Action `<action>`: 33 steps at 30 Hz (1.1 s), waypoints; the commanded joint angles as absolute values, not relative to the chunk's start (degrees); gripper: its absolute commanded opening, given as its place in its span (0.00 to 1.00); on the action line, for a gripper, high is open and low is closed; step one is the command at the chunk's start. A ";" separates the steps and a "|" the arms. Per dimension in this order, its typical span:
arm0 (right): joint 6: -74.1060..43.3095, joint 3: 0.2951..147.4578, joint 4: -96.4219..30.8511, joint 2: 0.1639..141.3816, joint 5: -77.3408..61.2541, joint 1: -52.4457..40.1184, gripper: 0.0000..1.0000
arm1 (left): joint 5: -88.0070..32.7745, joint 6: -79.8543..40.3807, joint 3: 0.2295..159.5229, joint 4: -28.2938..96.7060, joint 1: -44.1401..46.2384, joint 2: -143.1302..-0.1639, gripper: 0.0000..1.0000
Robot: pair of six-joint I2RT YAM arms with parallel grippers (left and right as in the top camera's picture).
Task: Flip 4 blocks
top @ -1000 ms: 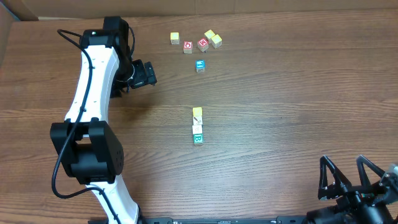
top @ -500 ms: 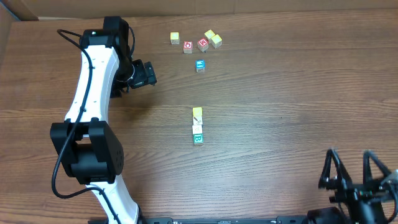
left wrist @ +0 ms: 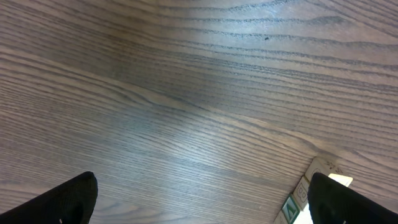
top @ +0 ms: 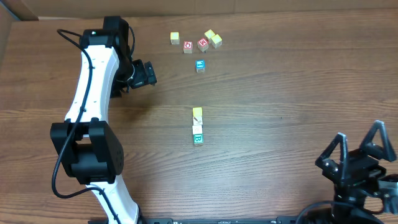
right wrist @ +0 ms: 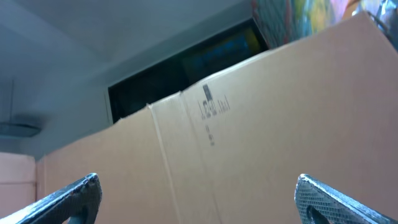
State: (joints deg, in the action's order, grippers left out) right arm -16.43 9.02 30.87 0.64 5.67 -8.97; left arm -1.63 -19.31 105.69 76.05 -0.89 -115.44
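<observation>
The four blocks (top: 197, 126) sit in a tight line, one touching the next, right at the middle of the counter (top: 292, 87). The yellow-topped one (top: 197, 112) is at the far end and the green-printed one (top: 198, 139) at the near end. The left tool (top: 147, 73) hovers well off to their left with its fingers spread wide and nothing between them. The right tool (top: 359, 140) is down at the near right corner, well apart from the line, also wide and empty. It is tipped up, so its camera sees a cardboard wall (right wrist: 249, 143) and the room above it. Beyond the line a blue-printed cube (top: 199, 65) stands alone. Further back there's a loose cluster of red-printed and yellow cubes (top: 203, 42).
</observation>
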 commanded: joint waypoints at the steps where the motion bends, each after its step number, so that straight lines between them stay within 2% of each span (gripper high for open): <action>1: -13.17 4.54 32.67 0.21 3.14 -8.60 1.00 | -1.28 -18.39 106.96 75.99 -1.10 -116.46 1.00; 7: -8.47 0.38 29.06 0.21 0.34 -8.60 1.00 | -1.28 -18.39 106.96 75.99 -1.10 -116.46 1.00; 15: -8.47 0.45 7.94 0.21 -0.10 -8.60 1.00 | -1.28 -18.39 106.96 75.99 -1.10 -116.46 1.00; 22: -4.25 0.45 -4.14 0.21 -0.14 -8.60 1.00 | -1.28 -18.39 106.96 75.99 -1.10 -116.46 1.00; 33: -2.76 0.45 -4.84 0.30 -0.12 -8.60 1.00 | -1.28 -18.39 106.96 75.99 -1.10 -116.46 1.00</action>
State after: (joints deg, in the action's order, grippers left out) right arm -3.66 1.06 -5.15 0.64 0.21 -8.97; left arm -1.63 -19.31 105.71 76.03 -0.89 -115.44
